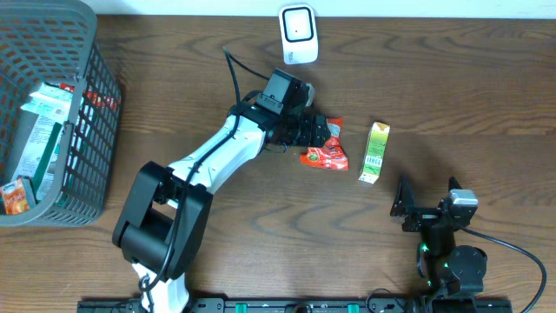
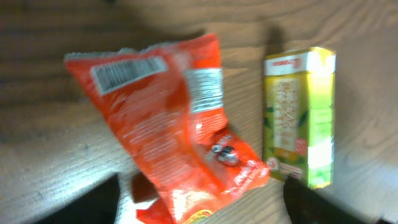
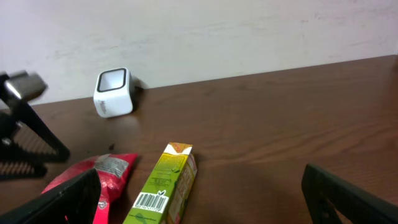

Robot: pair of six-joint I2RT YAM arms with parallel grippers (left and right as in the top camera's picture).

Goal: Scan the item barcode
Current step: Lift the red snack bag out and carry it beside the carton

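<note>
Left gripper [image 1: 311, 132] is spread wide and not clamping anything; the red snack bag [image 1: 327, 156] lies on the table [image 1: 486, 78] right at its fingertips, lower end between the two fingers, barcode [image 2: 124, 71] facing the wrist camera. The green carton [image 1: 374, 153] sits just beside the bag, with the white scanner [image 1: 297, 33] well apart at the far edge. Right gripper [image 1: 427, 193] is wide open and empty, apart from both items.
</note>
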